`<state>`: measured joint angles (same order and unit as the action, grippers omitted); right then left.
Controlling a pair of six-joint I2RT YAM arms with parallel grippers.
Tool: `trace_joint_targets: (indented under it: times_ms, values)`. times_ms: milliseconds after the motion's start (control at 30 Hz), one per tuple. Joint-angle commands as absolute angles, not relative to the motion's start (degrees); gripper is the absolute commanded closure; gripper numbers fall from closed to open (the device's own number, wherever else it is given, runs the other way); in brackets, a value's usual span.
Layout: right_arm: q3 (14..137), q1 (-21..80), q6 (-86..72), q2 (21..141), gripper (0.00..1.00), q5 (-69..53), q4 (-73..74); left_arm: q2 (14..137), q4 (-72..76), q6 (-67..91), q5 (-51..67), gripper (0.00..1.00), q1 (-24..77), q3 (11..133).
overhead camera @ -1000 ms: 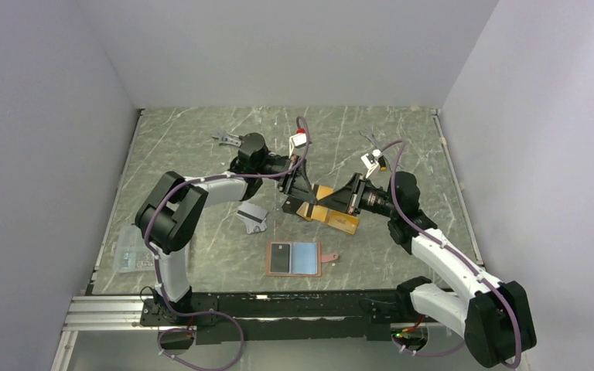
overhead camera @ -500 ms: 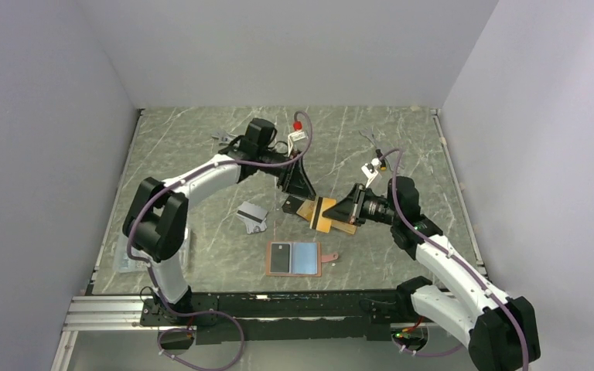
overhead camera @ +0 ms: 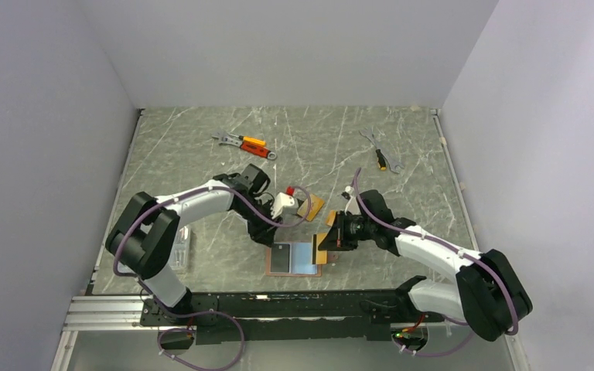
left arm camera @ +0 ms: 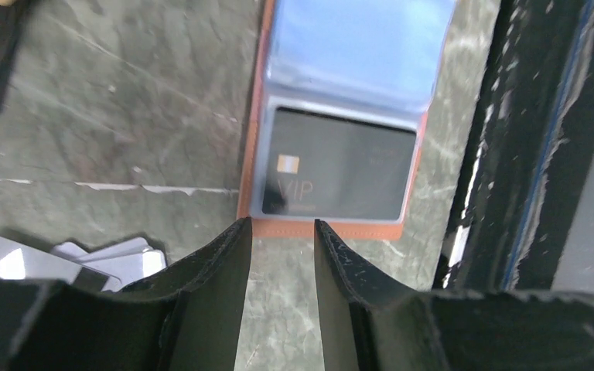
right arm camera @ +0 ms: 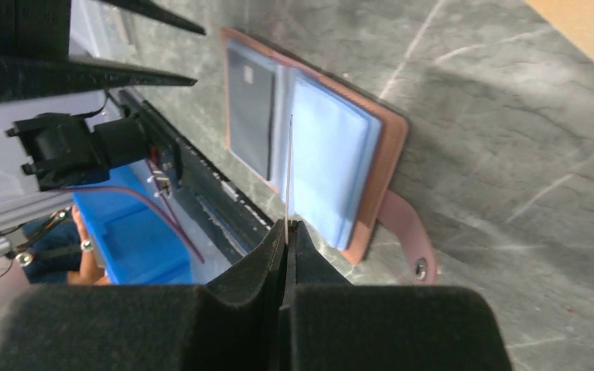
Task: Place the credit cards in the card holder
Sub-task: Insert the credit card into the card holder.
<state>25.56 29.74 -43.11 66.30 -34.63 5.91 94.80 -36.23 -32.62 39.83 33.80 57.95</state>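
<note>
The card holder (overhead camera: 295, 271) lies open near the table's front edge and also shows in the left wrist view (left arm camera: 250, 139). The black card (left arm camera: 340, 174) sits in its left sleeve; the right sleeve (right arm camera: 329, 166) looks pale blue. My right gripper (right arm camera: 288, 224) is shut on an orange-gold card (overhead camera: 322, 249), seen edge-on (right arm camera: 288, 170) over the right sleeve. My left gripper (left arm camera: 278, 228) is open and empty just off the holder's left edge. A second orange-gold card (overhead camera: 310, 207) lies behind the holder. The silver-grey card (left arm camera: 120, 261) lies beside my left fingers.
Orange-handled pliers (overhead camera: 244, 143) and a small wrench with another tool (overhead camera: 381, 157) lie at the back. A clear plastic box (overhead camera: 180, 249) sits at the left, partly under my left arm. A black rail (overhead camera: 278, 305) runs along the near edge, close to the holder.
My right gripper has carried one orange-gold card from mid-table down to the holder. My left gripper has left the cards and dropped to the holder's left side, covering the silver-grey card from above.
</note>
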Motion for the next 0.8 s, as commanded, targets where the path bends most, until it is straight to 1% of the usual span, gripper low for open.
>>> trace_joint_targets:
  times_ms: [0,333,767]
  values:
    - [25.22,30.17,-40.97,66.87,1.0,-30.3,5.8,90.47,-35.28,-38.18,31.84,0.59,36.43,55.49]
    - [22.65,31.53,-41.27,67.73,1.0,-25.5,4.04,91.45,-32.92,-37.5,27.89,0.6,40.12,53.66]
    - [20.76,33.08,-42.86,69.52,1.0,-24.71,0.31,91.71,-32.05,-38.31,24.7,0.61,42.47,51.5]
